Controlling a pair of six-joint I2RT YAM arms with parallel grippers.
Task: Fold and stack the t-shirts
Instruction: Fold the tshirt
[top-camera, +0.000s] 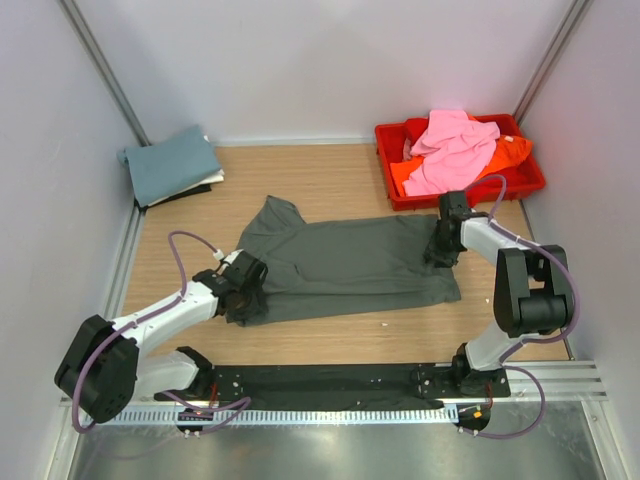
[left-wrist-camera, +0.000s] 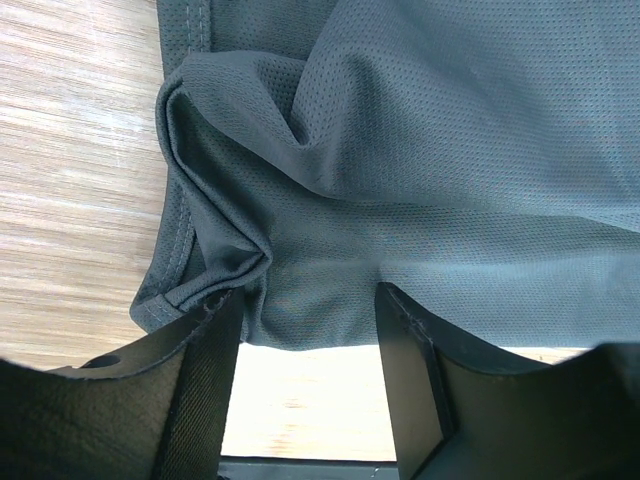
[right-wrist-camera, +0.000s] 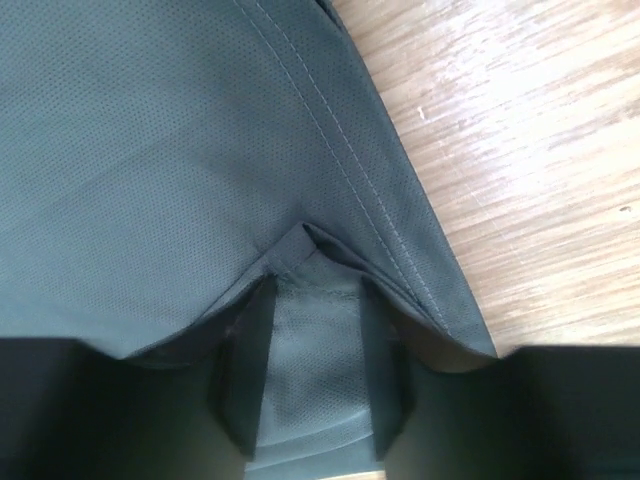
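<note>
A dark grey t-shirt (top-camera: 350, 255) lies spread across the middle of the table, its lower part folded over lengthwise. My left gripper (top-camera: 242, 285) is at its near left corner. In the left wrist view the left gripper (left-wrist-camera: 305, 300) stands open, with the shirt's (left-wrist-camera: 450, 150) crumpled edge at the fingertips and bare wood between the fingers. My right gripper (top-camera: 440, 250) is at the shirt's right end. In the right wrist view its jaws (right-wrist-camera: 315, 290) stand apart, on top of the shirt (right-wrist-camera: 150, 150) by a raised fold, with flat cloth between them.
A folded dusty teal t-shirt (top-camera: 172, 165) lies on a white one (top-camera: 205, 182) at the back left corner. A red tray (top-camera: 535, 180) at the back right holds a pink t-shirt (top-camera: 450, 150) and an orange one (top-camera: 510, 150). Walls enclose the table.
</note>
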